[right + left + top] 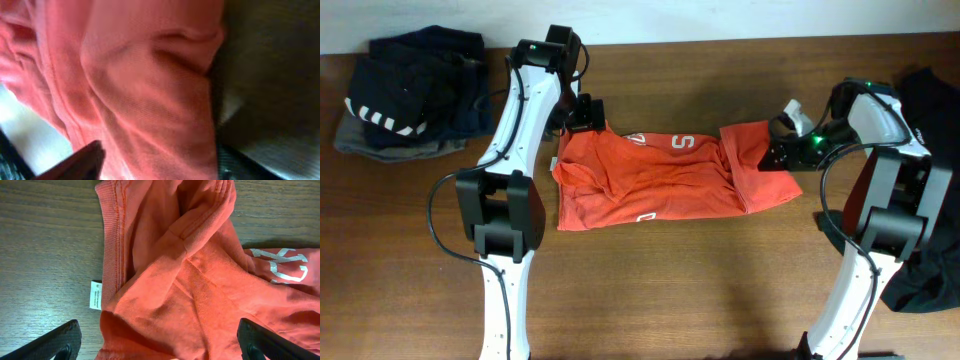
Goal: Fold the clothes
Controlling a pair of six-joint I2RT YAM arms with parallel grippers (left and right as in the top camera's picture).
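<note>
The left wrist and overhead views are showing the T-shirt (200, 295) label (95, 294), with the left gripper (157, 341) jaws gaping. The right gripper (157, 162) is straddling cloth; its grip is unclear.

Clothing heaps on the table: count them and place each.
3: the orange T-shirt at centre, a dark striped pile at the far-left corner, a black garment at the right edge. The pile may hide more pieces.
</note>
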